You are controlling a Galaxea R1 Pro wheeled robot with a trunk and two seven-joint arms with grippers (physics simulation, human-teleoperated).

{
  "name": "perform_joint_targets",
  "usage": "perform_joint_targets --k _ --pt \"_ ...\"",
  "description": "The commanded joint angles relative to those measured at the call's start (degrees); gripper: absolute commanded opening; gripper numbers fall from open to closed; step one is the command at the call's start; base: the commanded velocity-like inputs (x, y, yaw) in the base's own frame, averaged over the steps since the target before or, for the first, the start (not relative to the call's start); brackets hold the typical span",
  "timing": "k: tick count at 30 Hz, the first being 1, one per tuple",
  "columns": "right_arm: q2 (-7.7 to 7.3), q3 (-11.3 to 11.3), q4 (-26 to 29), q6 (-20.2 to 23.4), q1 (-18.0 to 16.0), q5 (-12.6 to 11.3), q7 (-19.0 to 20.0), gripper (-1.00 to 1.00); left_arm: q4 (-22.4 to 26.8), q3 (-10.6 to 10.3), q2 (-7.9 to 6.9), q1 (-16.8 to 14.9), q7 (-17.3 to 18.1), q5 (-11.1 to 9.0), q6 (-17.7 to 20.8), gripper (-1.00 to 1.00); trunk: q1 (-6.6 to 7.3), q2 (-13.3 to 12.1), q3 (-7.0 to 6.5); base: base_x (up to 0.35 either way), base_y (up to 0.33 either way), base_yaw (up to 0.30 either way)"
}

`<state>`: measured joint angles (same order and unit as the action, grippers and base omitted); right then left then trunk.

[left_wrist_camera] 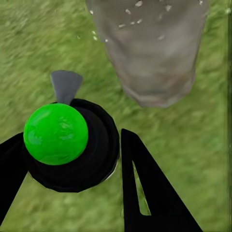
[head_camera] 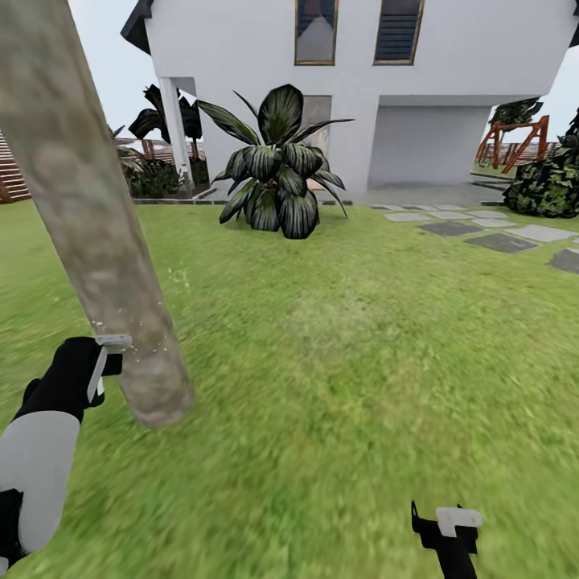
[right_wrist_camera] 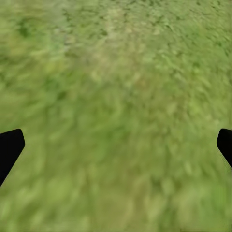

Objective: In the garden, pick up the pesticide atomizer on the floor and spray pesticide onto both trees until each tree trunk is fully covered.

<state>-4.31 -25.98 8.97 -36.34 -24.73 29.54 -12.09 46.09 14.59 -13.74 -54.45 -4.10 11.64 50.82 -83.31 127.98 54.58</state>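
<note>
left gripper (head_camera: 95,371) sits low at the left of the head view, right beside the base of the tree trunk (head_camera: 88,217). its fingers (left_wrist_camera: 145,188) are clamped around the pesticide atomizer (left_wrist_camera: 67,145): in the left wrist view a bright green ball sits on a black round body, with a grey nozzle pointing toward the trunk (left_wrist_camera: 152,48). in the head view most of the atomizer is hidden behind the gripper, only a pale grey bit (head_camera: 108,354) pokes out at the trunk. one finger is cut off at the frame edge in the left wrist view.

pesticide (left_wrist_camera: 140,14) shows as a few small white specks on the trunk near its foot, also faint in the head view (head_camera: 149,347). how much of the trunk is covered is hard to tell. the trunk leans across the head view and its top is cut off, so no crown is visible.

right gripper (head_camera: 447,531) is low at the right, partly cut by the frame bottom, well apart from the trunk. in the right wrist view its fingers (right_wrist_camera: 9,147) are spread wide with only blurry grass floor (right_wrist_camera: 116,116) between them, tips barely in frame.

behind: white house (head_camera: 362,72), a broad-leaf shrub (head_camera: 277,165), stepping stones (head_camera: 482,233), fence (head_camera: 12,173) mostly hidden at the left.
</note>
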Motion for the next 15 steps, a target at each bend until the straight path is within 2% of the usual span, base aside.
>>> perform_joint_targets --k 1,15 --pt "0.0 -0.2 -0.1 -0.1 -0.1 0.6 -0.4 1.0 0.1 0.0 0.02 0.0 0.0 0.1 0.2 -1.0 -0.01 0.0 0.05 0.223 -0.191 0.0" --pt "0.0 -0.2 -0.1 -0.1 -0.1 0.7 -0.4 1.0 0.1 0.0 -0.01 0.0 0.0 0.1 0.2 -1.0 -0.01 0.0 0.05 0.154 -0.237 0.0"
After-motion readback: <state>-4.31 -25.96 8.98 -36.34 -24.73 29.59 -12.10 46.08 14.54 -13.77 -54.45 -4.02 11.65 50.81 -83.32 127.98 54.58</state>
